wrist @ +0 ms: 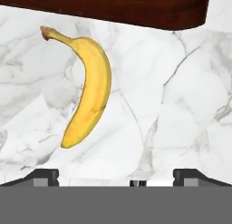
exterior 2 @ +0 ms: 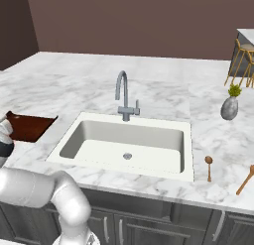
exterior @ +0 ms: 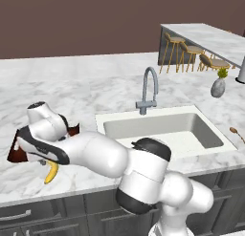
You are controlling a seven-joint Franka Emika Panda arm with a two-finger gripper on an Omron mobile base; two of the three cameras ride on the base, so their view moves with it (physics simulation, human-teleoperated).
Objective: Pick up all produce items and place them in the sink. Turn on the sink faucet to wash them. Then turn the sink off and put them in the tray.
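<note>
1. The grey-veined marble counter [exterior: 86, 87] carried everything; I take the large white recessed sink [exterior 2: 124, 150] as my landmark.
2. The tall grey gooseneck faucet [exterior 2: 122, 96] stood at the sink's back rim.
3. The dark reddish-brown wooden tray [exterior 2: 27, 127] lay well to the sink's left.
4. The small curved yellow banana [wrist: 88, 87] lay on marble just beside the tray, far from the sink.
5. My gripper [wrist: 116, 175] hovered above it, fingers apart, holding nothing.

I judged the first pick was in hand: next, centre on the banana, descend, close.
</note>
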